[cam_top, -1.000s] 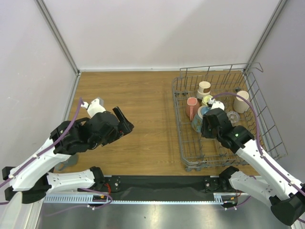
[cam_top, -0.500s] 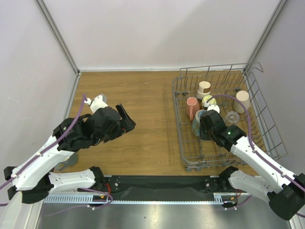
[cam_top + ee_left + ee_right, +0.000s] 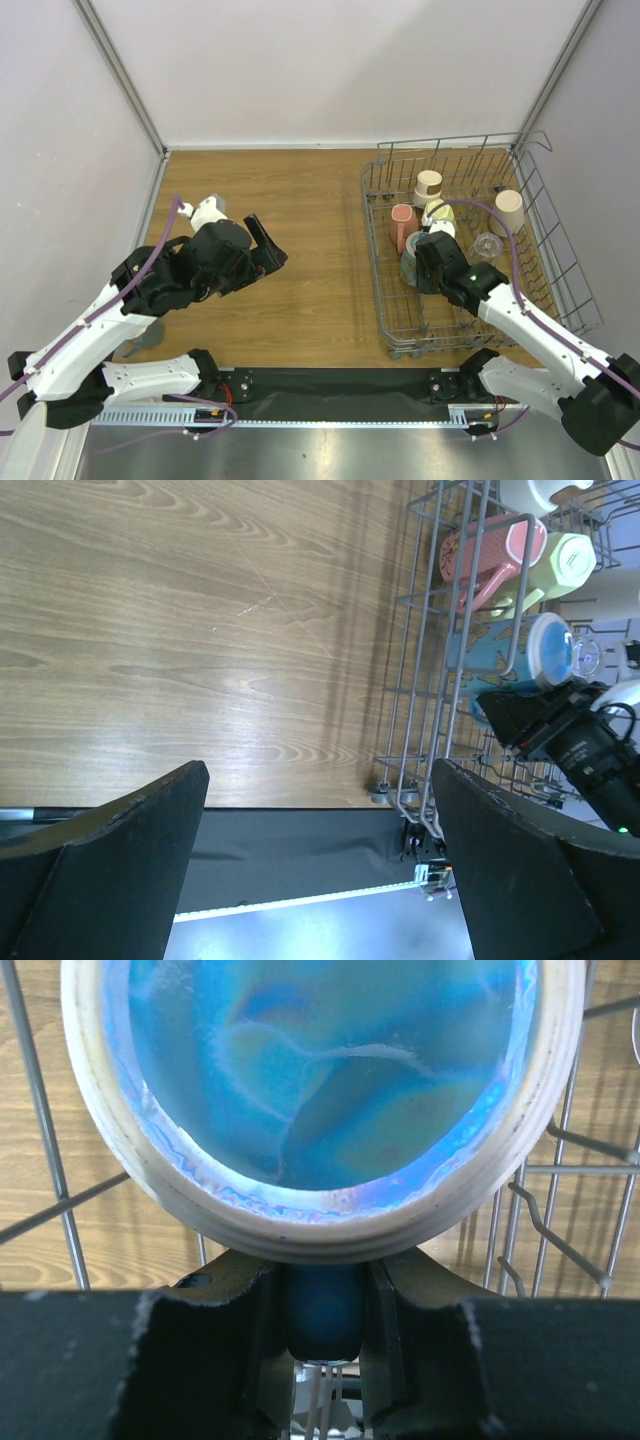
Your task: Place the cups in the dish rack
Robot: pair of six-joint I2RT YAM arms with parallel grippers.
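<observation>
The right gripper [image 3: 322, 1305] has its two fingers closed on the handle of the blue cup [image 3: 320, 1090], whose white-ringed blue end faces the wrist camera. That cup stands upside down in the near-left part of the dish rack [image 3: 545, 255], against the rack's left wall. From above, six cups can be counted inside the one rack. One is the blue cup itself. One pink cup [image 3: 403, 227] sits just behind it along the same wall. One yellow-cream cup [image 3: 436, 211] is beside the pink one, toward the rack's middle. One brown-rimmed beige cup [image 3: 429, 183] stands farther back. One clear glass [image 3: 488, 245] is right of centre. One plain beige cup [image 3: 508, 211] is near the rack's right wall. The left gripper [image 3: 265, 250] hangs above the wooden table [image 3: 300, 190], well to the left of the rack, with its two fingers spread wide apart.
</observation>
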